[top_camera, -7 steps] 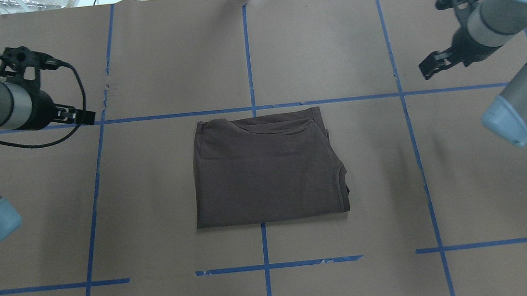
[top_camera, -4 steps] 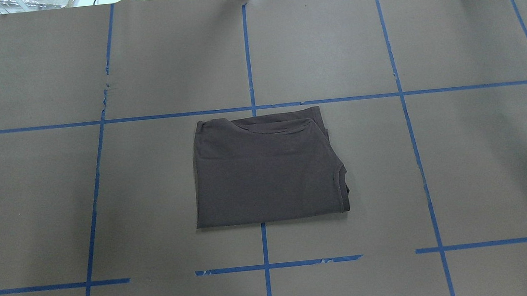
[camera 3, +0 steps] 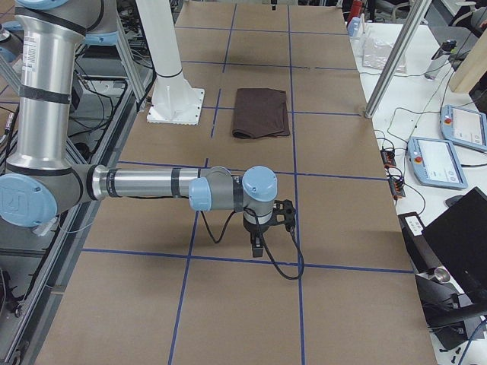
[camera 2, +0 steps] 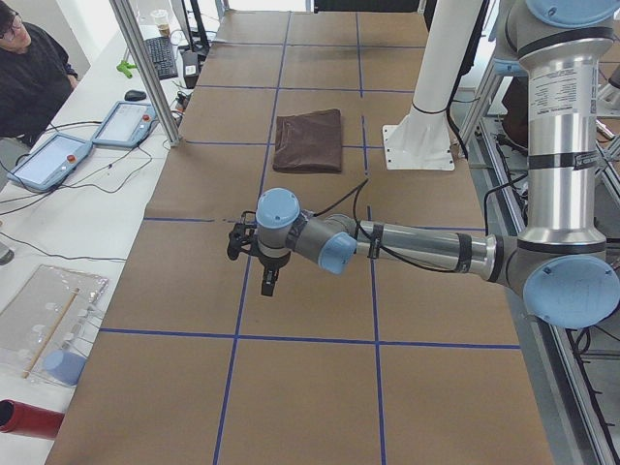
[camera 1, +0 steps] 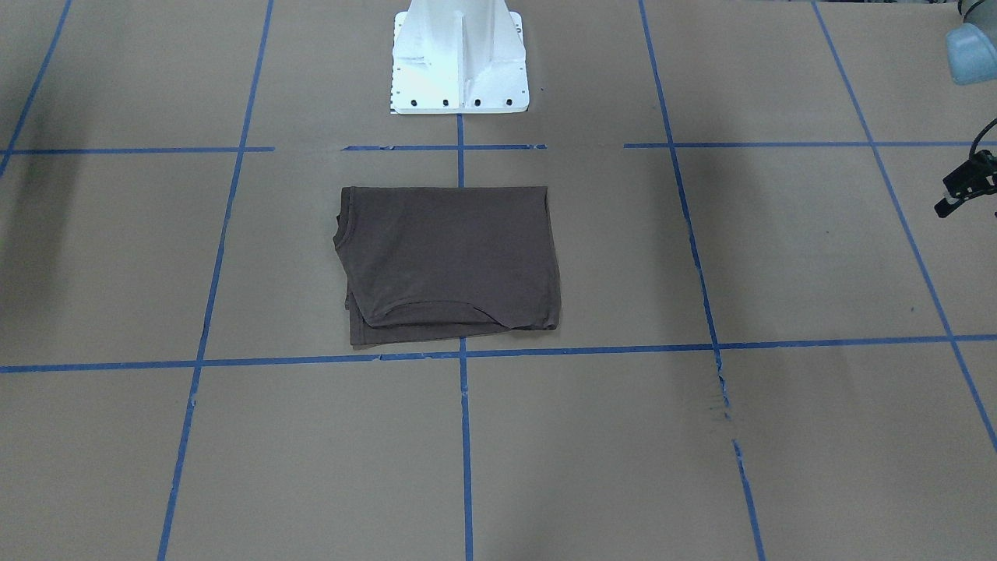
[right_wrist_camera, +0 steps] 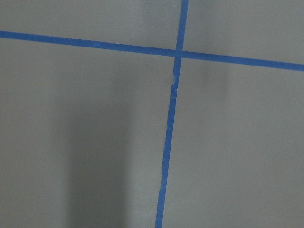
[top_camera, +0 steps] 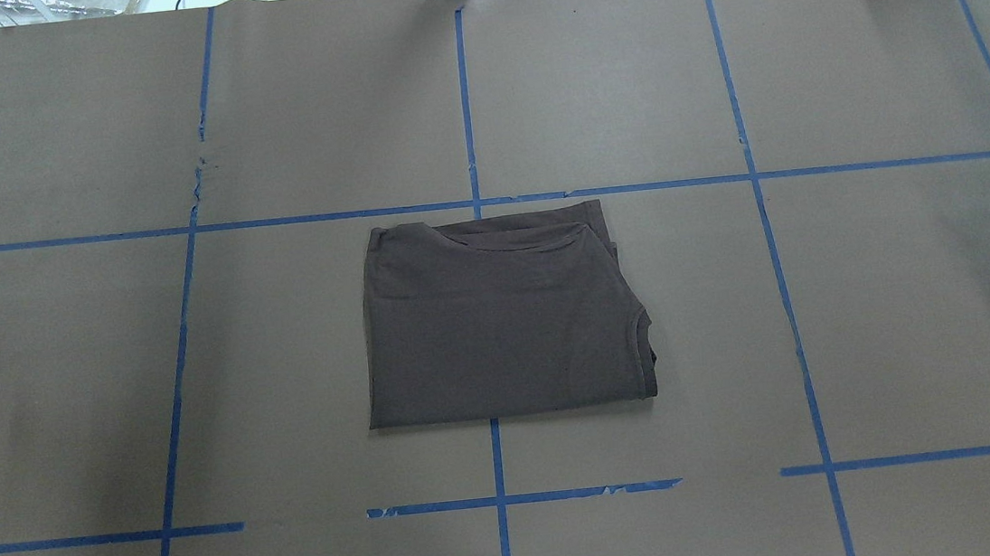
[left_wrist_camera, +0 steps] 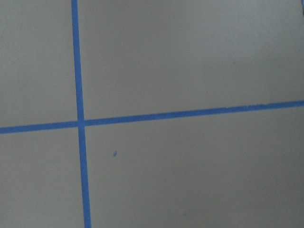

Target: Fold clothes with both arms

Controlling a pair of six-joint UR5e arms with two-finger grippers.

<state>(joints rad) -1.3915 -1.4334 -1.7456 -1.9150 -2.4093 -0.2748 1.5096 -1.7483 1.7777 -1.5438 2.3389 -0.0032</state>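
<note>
The dark brown-grey T-shirt (top_camera: 503,318) lies folded into a flat rectangle at the table's middle, collar at its far edge in the overhead view. It also shows in the front view (camera 1: 450,261). Both arms are far from it, out of the overhead view. The left arm (camera 2: 426,249) reaches low over the table's left end, its gripper (camera 2: 269,283) pointing down. The right arm (camera 3: 144,184) does the same at the right end, its gripper (camera 3: 257,245) pointing down. I cannot tell whether either gripper is open or shut. Both wrist views show only paper and tape.
Brown paper with a blue tape grid (top_camera: 474,203) covers the table. The white pedestal base (camera 1: 459,58) stands behind the shirt. A black part of the left wrist (camera 1: 964,188) shows at the front view's right edge. A person (camera 2: 29,68) sits beside control pendants (camera 2: 126,121).
Both arms have swung outward and left the overhead view, the left one to the left, the right one to the right. The folded shirt has not moved.
</note>
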